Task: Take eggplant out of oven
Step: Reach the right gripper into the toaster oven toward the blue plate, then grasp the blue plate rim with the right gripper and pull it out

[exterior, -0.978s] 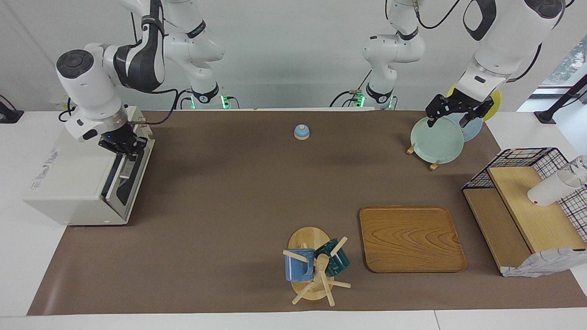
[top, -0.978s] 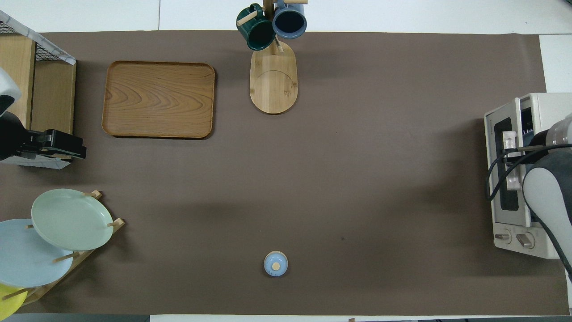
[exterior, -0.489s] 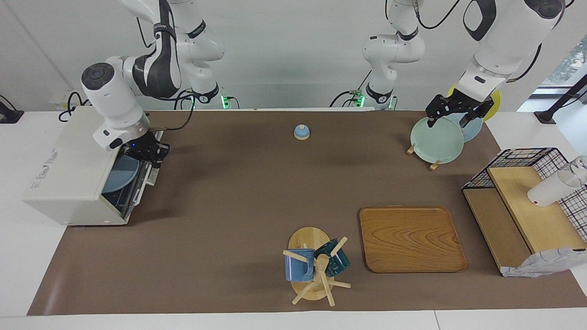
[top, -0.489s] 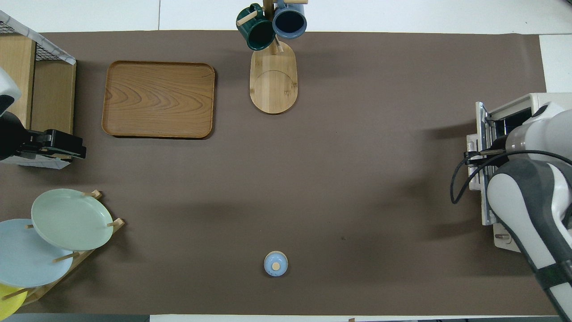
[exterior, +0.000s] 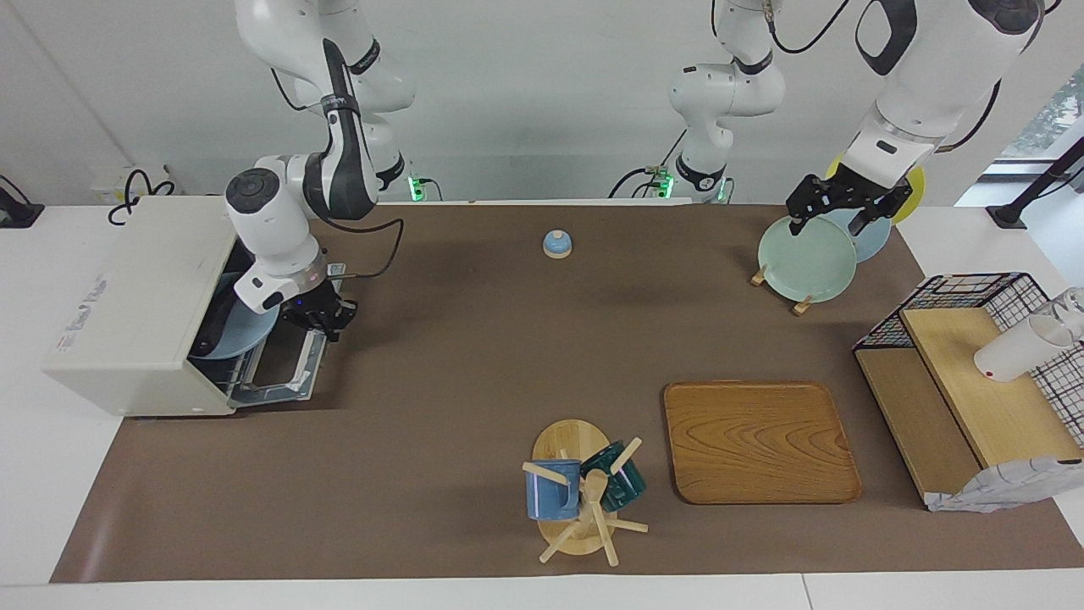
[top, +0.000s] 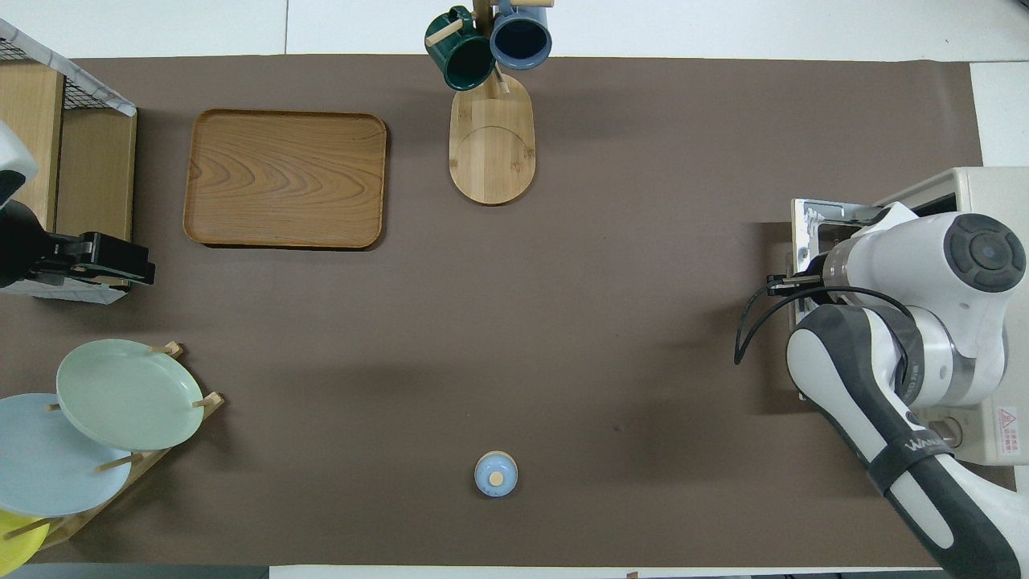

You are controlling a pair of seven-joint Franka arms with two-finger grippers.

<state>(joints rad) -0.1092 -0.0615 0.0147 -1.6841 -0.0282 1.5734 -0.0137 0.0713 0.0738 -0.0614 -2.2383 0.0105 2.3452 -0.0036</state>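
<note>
The cream-white oven stands at the right arm's end of the table, and its top also shows in the overhead view. Its door hangs open, almost flat. My right gripper is shut on the door's handle at the door's outer edge. In the overhead view the arm's wrist hides it. A light blue plate lies inside the oven. Something dark lies on the plate, and I cannot tell whether it is the eggplant. My left gripper waits open between the plate rack and the wire basket.
A blue bell sits mid-table near the robots. A plate rack, a wooden tray and a black wire basket with wooden shelves and a white cup stand toward the left arm's end. A mug tree stands farthest from the robots.
My right gripper has pulled the oven door from nearly closed down to almost flat, moving out toward the table's middle. The blue plate inside has come into sight. The left arm has not moved.
</note>
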